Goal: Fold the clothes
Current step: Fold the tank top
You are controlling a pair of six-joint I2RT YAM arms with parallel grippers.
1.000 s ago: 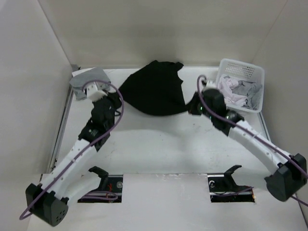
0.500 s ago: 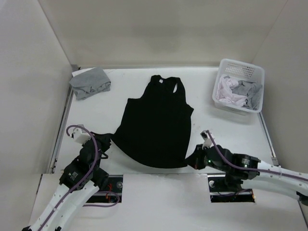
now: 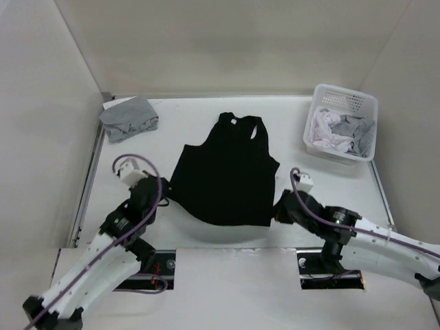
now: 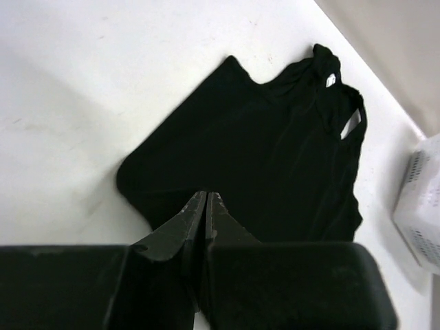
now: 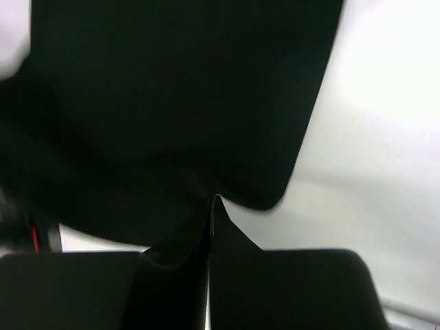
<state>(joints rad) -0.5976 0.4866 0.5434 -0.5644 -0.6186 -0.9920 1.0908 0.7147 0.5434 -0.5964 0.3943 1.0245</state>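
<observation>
We logged white, grey garments point(image 3: 340, 132) in lattice basket point(image 3: 342, 93) right of black tank top point(image 3: 227, 175); left gripper point(image 4: 206, 196), right gripper point(image 5: 213, 201) pinched its near hem.

The overhead view looks down on the whole table point(image 3: 309, 172); both wrist views peer closely at the black top point(image 3: 227, 175).

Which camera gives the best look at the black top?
The top external view: the whole black top is spread out, its near hem held up. The left wrist view shows most of it, seen at a slant; the right wrist view shows only a dark, blurred corner.
</observation>
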